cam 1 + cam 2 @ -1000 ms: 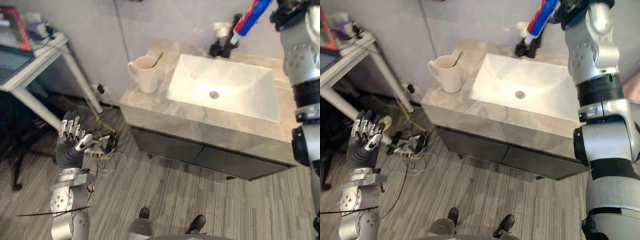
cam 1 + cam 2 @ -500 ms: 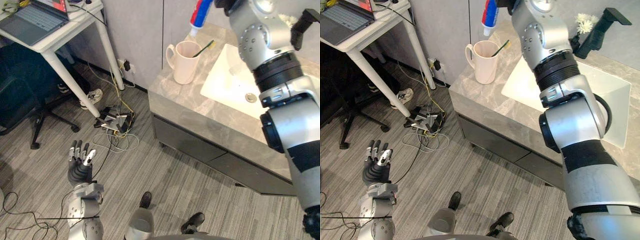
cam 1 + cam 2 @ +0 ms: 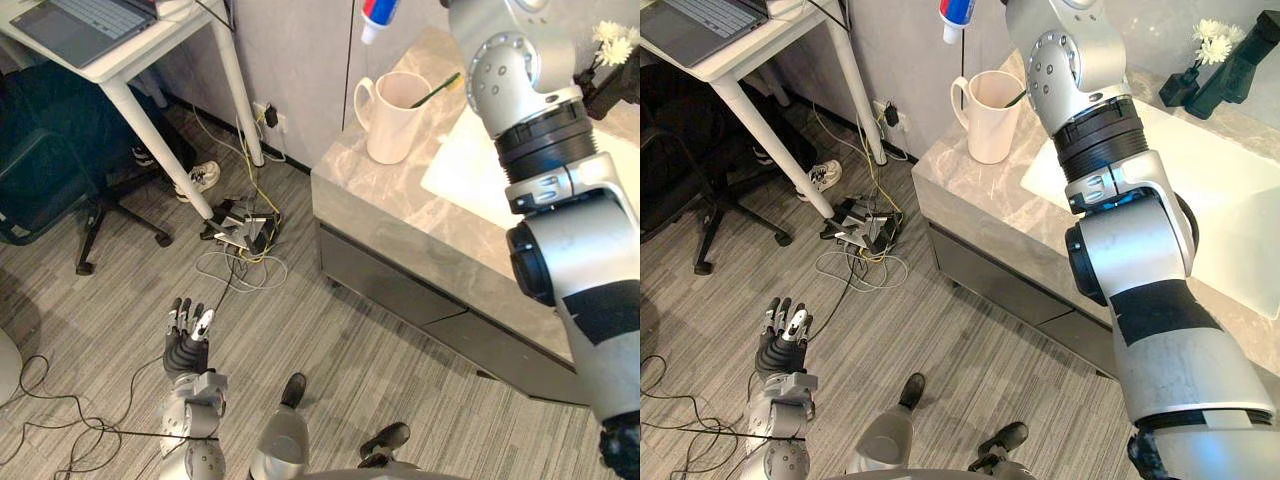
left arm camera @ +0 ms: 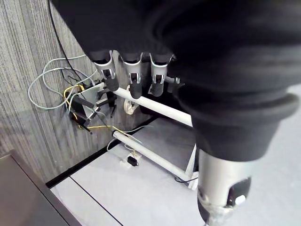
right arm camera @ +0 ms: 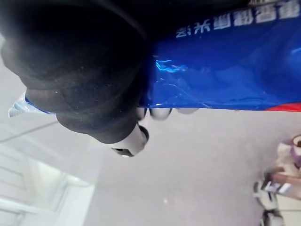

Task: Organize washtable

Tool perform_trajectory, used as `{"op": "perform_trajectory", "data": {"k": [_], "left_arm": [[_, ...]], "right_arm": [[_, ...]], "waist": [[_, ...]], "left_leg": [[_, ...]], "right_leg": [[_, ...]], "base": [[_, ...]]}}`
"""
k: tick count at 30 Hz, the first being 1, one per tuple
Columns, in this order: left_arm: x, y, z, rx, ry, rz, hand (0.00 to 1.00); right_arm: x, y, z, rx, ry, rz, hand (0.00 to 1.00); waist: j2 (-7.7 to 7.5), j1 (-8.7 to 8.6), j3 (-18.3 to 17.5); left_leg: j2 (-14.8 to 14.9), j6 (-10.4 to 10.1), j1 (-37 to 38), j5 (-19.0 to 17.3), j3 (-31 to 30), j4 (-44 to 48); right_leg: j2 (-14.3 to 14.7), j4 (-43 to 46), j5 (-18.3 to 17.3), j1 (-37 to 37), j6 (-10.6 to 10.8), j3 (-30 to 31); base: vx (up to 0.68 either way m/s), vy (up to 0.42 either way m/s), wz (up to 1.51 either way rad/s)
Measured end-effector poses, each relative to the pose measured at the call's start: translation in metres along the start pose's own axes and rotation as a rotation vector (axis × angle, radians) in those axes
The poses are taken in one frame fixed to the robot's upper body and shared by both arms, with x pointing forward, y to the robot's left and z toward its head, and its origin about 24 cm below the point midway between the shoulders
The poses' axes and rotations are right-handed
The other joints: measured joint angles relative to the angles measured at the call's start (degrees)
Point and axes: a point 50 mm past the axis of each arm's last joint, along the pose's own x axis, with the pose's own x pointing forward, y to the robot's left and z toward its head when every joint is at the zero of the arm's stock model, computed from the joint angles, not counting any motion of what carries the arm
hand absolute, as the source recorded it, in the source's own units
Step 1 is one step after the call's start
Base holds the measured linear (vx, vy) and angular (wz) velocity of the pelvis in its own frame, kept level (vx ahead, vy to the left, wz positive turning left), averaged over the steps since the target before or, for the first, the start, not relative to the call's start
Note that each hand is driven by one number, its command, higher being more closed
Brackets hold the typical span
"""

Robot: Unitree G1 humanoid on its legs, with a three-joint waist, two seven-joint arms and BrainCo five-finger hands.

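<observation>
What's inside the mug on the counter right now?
A green toothbrush handle sticks out over the rim of the mug; its lower end and the mug's bottom are hidden by the mug's wall.

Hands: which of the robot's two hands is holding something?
The right hand, up by the mug, grips a blue toothpaste tube. The left hand hangs low over the floor, open and empty.
</observation>
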Motion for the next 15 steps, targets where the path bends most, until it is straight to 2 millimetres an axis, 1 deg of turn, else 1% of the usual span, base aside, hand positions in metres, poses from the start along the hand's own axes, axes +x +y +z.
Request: {"op": "perform_trajectory", "data": {"k": [2,4,10,13,15], "left_arm": [[0.0,0.001,-0.002,0.0,0.006,0.004,0.0],[0.001,0.001,-0.003,-0.002,0.01,0.004,0.0],[0.001,0.003,-0.004,-0.001,0.018,0.014,0.0],[0.002,0.003,-0.007,0.01,0.029,0.011,0.0],[0.002,0.011,-0.013,0.048,0.075,0.02,0.0]], "right_arm": [[0.001,0.002,0.003,-0.009,-0.008,0.005,1.0],[0.003,0.004,0.007,-0.016,-0.027,0.01,1.0],[0.003,0.004,0.007,-0.053,-0.033,0.01,1.0],[0.003,0.003,0.007,-0.06,-0.033,0.007,1.0],[0.003,0.0,0.003,-0.08,-0.02,-0.004,1.0]], "waist": [[-0.04,0.0,-0.03],[-0.1,-0.02,-0.07],[-0.15,-0.13,-0.09],[-0.26,-0.38,-0.16],[-0.97,-0.65,-0.16]], "left_leg": [[0.05,-0.16,0.07,0.2,0.07,-0.34],[0.19,-0.57,0.18,1.19,0.29,-1.64],[0.36,-0.57,0.19,1.53,0.37,-1.83],[0.5,-0.76,0.39,2.34,0.33,-2.75],[0.97,-0.83,0.36,2.39,0.28,-2.81]], "right_leg": [[0.01,-0.02,0.0,-0.15,0.0,0.03],[0.06,0.0,0.0,-0.58,0.0,0.01],[0.21,0.03,0.0,-0.68,-0.01,0.04],[0.35,0.03,-0.01,-0.79,-0.07,-0.05],[0.87,0.11,-0.14,-0.84,-0.31,-0.02]], "base": [[0.0,0.0,0.0],[0.0,0.0,0.0],[0.0,0.0,0.0],[-0.01,-0.001,0.01],[-0.02,-0.005,0.0]]}}
